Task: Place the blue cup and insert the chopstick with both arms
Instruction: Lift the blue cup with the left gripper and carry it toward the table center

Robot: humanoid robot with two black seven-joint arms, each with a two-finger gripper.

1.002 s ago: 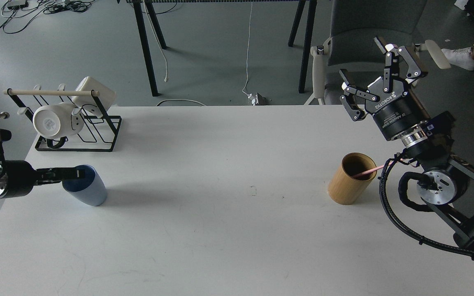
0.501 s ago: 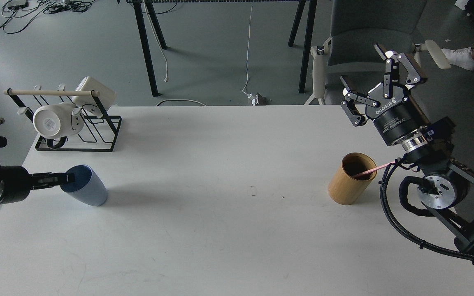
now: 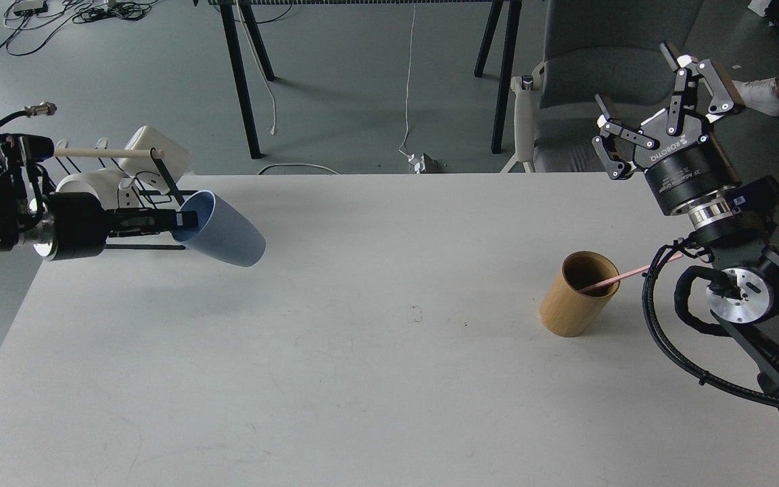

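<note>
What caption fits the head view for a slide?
Left gripper holds the tilted blue cup above the table; right gripper open, pink chopstick in the bamboo holder.

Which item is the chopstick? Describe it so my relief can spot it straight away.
Look to the right side of the white table, where a tan wooden cylinder stands. The chopstick leans out of its mouth toward the right arm. It is the only thin pink stick; the rack's dowel is thicker and pale.

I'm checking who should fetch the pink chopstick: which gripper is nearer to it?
Right. The right gripper hangs open above and just beyond the chopstick, which leans in the bamboo holder. The left gripper is across the table, holding the blue cup.
</note>
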